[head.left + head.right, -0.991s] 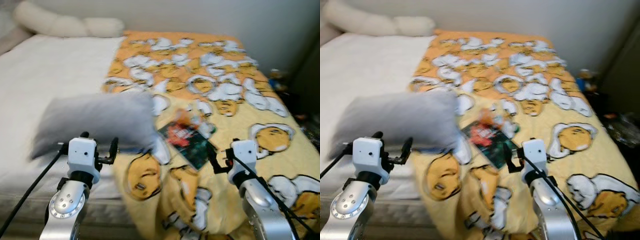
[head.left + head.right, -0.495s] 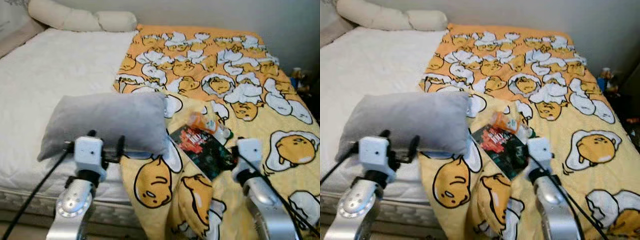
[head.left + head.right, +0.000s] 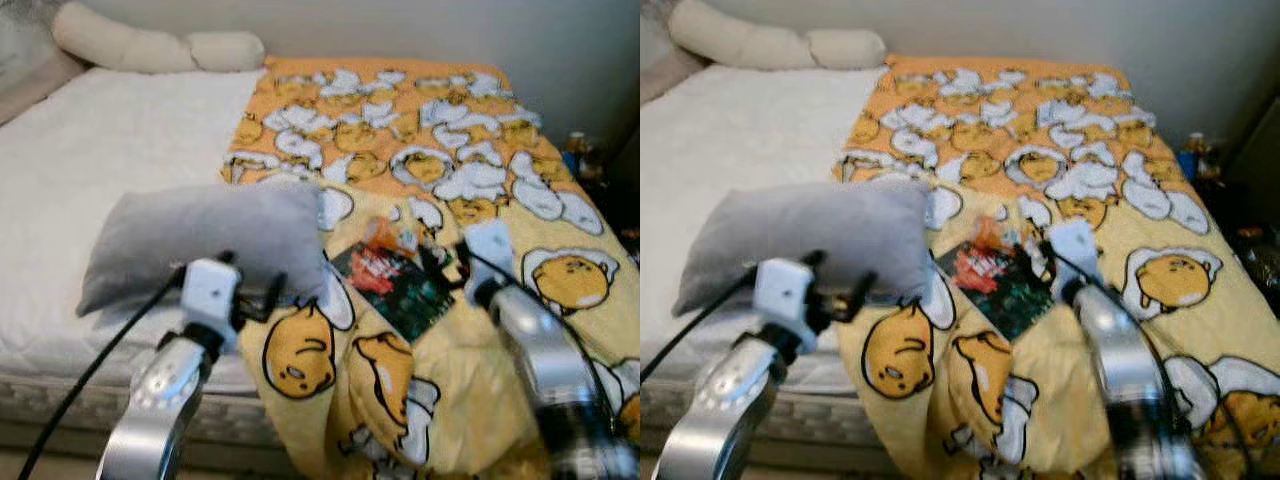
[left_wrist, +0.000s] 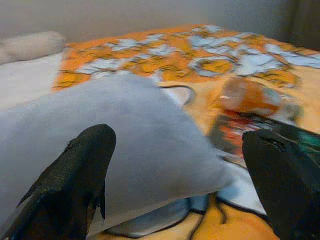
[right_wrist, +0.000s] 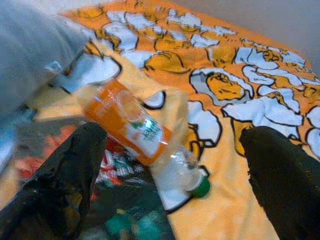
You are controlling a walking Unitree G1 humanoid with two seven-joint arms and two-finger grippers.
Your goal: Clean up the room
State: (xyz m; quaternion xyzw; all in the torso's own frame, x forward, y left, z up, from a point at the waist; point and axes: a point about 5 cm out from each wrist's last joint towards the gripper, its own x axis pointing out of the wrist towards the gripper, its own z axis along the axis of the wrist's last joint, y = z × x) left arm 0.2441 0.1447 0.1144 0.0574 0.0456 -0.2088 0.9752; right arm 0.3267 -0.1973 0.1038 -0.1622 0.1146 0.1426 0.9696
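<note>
— Where did we have the grippers?
— Our left gripper point(image 4: 175, 170) was spread wide before the grey pillow point(image 3: 205, 240); our right gripper point(image 5: 175, 175), fingers parted, hovered over the plastic bottle point(image 5: 142, 137).
— And that bottle?
— Lying beside the dark book point(image 3: 395, 285) on the yellow blanket point(image 3: 450, 130).

Both arms have reached forward over the bed: the right gripper point(image 5: 175, 165), fingers spread, has closed in on the orange-labelled bottle point(image 5: 142, 137), while the left gripper point(image 4: 175, 175), also spread, has advanced to the grey pillow point(image 4: 125, 135) beside that bottle.
</note>
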